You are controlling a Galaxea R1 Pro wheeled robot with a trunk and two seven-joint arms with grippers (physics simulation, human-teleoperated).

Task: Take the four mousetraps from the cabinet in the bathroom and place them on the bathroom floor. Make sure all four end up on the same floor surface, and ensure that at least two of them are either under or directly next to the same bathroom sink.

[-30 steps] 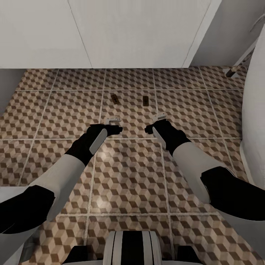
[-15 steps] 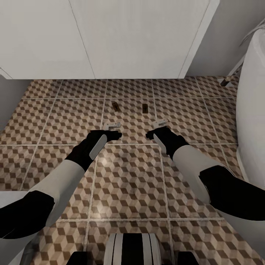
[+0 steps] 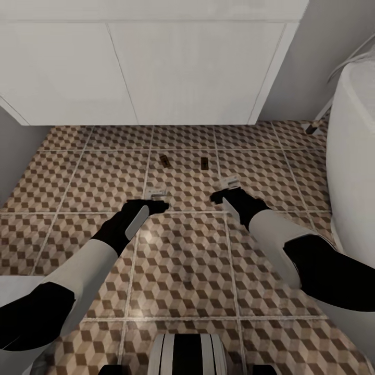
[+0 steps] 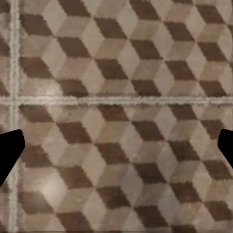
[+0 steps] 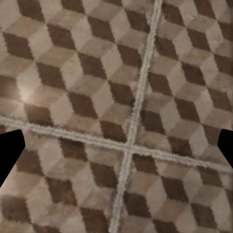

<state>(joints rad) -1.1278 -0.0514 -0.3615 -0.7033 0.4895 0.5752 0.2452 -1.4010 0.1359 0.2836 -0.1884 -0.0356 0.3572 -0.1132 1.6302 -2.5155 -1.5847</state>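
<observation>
Two mousetraps lie flat on the floor, well apart from each other: one ahead of the left gripper, the other ahead of the right gripper. Both sit on the same tile row, near a white cupboard (its base just behind them). Both grippers hover over the tiles with jaws spread, holding nothing; each wrist view has dark fingertips at opposite edges with bare tile between. A large white basin stands at the right.
</observation>
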